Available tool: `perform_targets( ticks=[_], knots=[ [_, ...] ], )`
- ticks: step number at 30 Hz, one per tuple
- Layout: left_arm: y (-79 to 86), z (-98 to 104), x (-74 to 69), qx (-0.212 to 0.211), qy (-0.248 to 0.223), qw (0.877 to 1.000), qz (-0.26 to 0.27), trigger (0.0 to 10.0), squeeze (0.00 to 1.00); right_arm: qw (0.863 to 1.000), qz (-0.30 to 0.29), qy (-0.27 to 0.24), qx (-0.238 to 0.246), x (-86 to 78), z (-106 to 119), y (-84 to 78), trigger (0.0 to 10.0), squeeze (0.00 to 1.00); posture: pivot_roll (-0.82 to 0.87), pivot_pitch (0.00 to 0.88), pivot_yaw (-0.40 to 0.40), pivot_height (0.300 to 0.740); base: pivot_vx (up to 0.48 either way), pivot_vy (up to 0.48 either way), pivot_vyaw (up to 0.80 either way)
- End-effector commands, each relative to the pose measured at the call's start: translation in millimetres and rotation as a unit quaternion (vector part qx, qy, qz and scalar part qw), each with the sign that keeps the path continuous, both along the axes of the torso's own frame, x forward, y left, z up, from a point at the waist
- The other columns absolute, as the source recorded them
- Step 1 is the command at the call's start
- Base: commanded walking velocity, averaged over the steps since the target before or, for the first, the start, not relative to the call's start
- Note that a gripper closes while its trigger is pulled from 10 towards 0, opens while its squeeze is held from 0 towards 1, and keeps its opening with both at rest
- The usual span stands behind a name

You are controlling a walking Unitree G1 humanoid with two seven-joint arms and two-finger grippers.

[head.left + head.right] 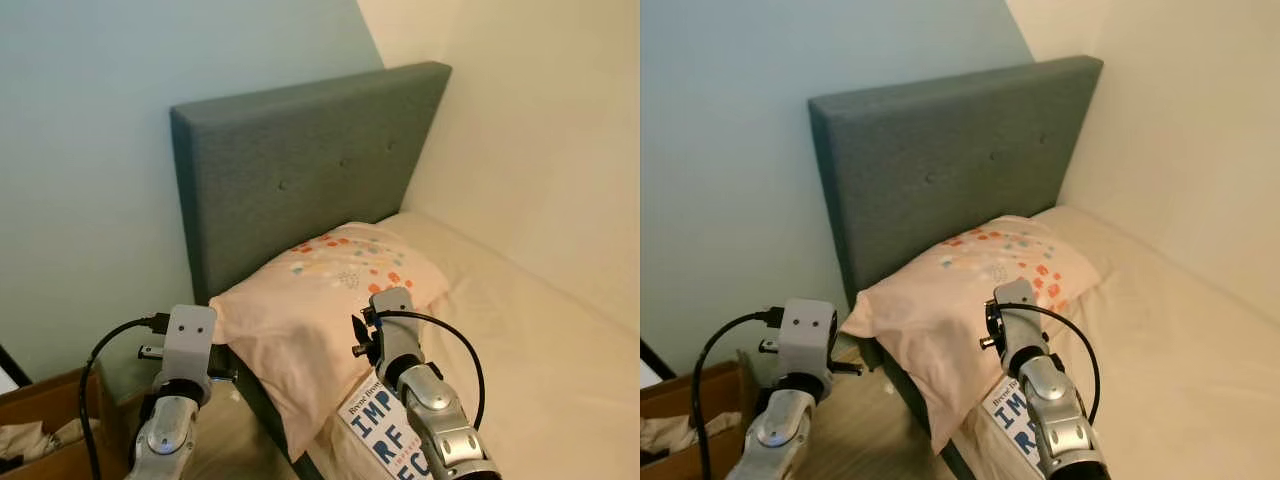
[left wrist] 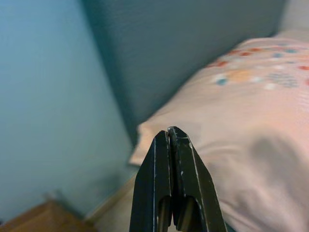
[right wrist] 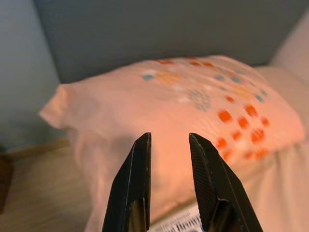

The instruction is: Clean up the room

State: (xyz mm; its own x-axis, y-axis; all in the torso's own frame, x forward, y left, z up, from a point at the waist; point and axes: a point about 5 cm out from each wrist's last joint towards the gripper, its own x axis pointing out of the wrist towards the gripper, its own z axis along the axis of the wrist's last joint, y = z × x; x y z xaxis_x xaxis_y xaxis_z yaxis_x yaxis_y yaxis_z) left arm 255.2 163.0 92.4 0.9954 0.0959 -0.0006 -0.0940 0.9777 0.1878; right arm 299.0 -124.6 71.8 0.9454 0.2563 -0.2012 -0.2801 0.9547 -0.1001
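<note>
Right wrist view has the right gripper [image 3: 169,140] at lower centre, its two black fingers parted with nothing between them, aimed at the pink pillow [image 3: 193,106] just ahead. Left gripper [image 2: 170,133], at lower centre of the left wrist view, has its fingers pressed together, empty, near the pillow's corner. In the head views the pillow leans on the grey headboard [image 1: 300,160] mid-frame; a printed book [image 1: 385,432] lies at the lower edge beside the right arm, a cardboard box [image 1: 50,425] at lower left.

One pillow [image 1: 320,300], one grey headboard [image 1: 300,170], one bed [image 1: 540,340], one printed book [image 1: 385,432], one cardboard box [image 1: 50,420], two end effectors: left [image 2: 172,133], right [image 3: 169,140].
</note>
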Motion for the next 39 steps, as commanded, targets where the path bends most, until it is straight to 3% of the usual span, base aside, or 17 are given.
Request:
perform_targets(
  ticks=[1,14,33,39],
  knots=[
    [-3.5,-4.8,0.1,0.008,0.015,1.000,-0.012,10.0,0.00,1.000,-0.018,0.014,0.001,-4.0,-6.0,-8.1,10.0,0.00,-0.01,0.063,-0.108,0.717,0.000,0.000,-0.80],
    [-12.4,-2.6,0.7,0.001,0.015,0.999,-0.051,10.0,0.00,0.999,-0.022,0.027,0.016,-3.8,-7.7,-6.5,10.0,0.00,-0.01,0.065,-0.103,0.717,0.000,0.000,-0.80],
    [-11.3,-4.8,0.3,-0.046,0.019,0.997,-0.055,10.0,0.00,0.999,-0.017,0.046,0.016,-6.1,-11.6,-7.0,10.0,0.00,-0.02,0.074,-0.088,0.717,0.000,0.000,-0.80],
    [-11.5,-4.5,-0.1,-0.041,0.019,0.997,-0.061,10.0,0.00,0.999,-0.020,0.048,0.017,-6.4,-12.0,-8.5,10.0,0.00,-0.02,0.071,-0.085,0.717,0.000,0.000,-0.80]
  ],
)
